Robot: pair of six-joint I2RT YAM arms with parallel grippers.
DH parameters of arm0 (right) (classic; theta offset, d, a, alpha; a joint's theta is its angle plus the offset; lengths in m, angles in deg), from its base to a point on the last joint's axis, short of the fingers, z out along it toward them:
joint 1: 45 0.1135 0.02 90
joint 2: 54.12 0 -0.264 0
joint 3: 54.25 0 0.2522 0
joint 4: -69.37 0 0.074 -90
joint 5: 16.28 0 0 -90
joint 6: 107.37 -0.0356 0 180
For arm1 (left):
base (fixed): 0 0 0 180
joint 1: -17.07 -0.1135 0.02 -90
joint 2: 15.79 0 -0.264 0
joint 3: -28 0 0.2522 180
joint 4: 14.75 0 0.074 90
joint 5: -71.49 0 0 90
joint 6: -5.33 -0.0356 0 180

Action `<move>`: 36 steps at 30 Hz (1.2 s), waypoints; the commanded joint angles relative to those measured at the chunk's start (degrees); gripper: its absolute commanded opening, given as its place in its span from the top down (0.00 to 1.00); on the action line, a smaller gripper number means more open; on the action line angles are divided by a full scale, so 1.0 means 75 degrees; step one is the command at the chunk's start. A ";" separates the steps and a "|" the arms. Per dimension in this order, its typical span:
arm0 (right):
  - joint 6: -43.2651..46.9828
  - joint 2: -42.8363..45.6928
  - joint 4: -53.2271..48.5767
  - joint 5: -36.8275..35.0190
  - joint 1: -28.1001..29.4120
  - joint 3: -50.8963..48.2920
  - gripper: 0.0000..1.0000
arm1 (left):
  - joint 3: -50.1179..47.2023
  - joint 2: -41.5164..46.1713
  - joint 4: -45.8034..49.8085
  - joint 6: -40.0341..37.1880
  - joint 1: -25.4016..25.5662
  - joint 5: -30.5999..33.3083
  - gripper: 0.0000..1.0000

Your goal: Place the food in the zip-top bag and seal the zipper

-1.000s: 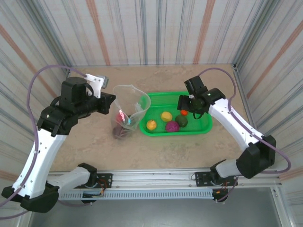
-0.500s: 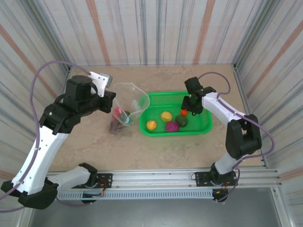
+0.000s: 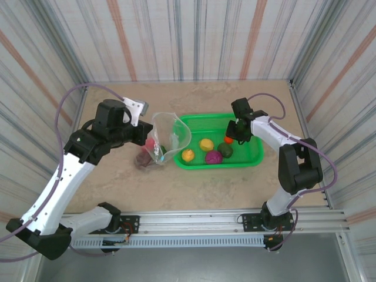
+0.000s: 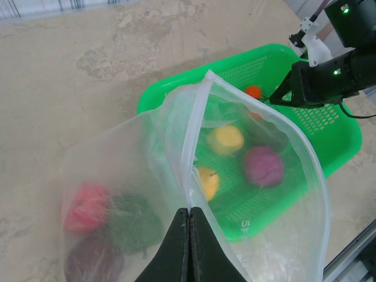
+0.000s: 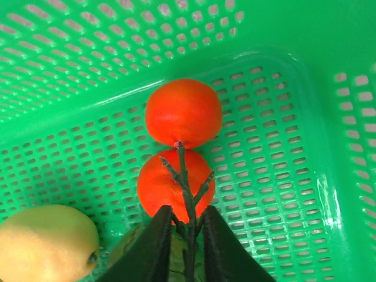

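Along the near edge of a beige, stone-patterned table (image 3: 194, 188), two white-and-black robot arms are bolted side by side. On the left, the left gripper (image 4: 189, 232) is clenched on the mouth edge of a clear, thin zip-top plastic bag (image 4: 282, 194). Its two black fingers are pressed together, holding the mouth raised and gaping open, unsealed. The bag's lower end rests on the table just left of a green plastic mesh basket (image 3: 252, 157), and its mouth leans over the basket's left rim.

Three toy foods lie inside the bag: a maroon piece (image 4: 94, 261) nearest, with a dark green piece (image 4: 136, 220) and a pink-red piece (image 4: 87, 205) beside it.

Farther right, the basket holds a yellow-orange fruit (image 3: 188, 155), a purple-magenta fruit (image 3: 213, 157), a dark green fruit (image 3: 225, 150) and a yellow lemon-like fruit (image 3: 205, 144). They sit close together.

At the basket's far side, the right gripper (image 5: 183, 229) reaches down with its black fingers closing around the dark stem of a pair of orange-red toy fruits on a twig (image 5: 183, 111). The pair rests on the basket's mesh floor.
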 commanded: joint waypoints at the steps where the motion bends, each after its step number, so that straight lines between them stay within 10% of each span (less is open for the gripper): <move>1: 0.0083 0.0005 0.0042 0.0075 -0.0070 -0.0137 0.93 | -0.0068 0.0171 -0.0152 0.0170 0.0035 -0.0213 1.00; 19: 0.0361 0.2337 -0.1562 -0.0120 0.0256 0.0682 1.00 | 0.0072 0.0219 0.0046 0.0251 0.0031 -0.0338 1.00; 36: 0.1173 0.2411 -0.2188 0.0644 0.4048 0.4335 1.00 | 0.0063 0.0298 0.0008 0.0582 -0.0069 -0.0694 1.00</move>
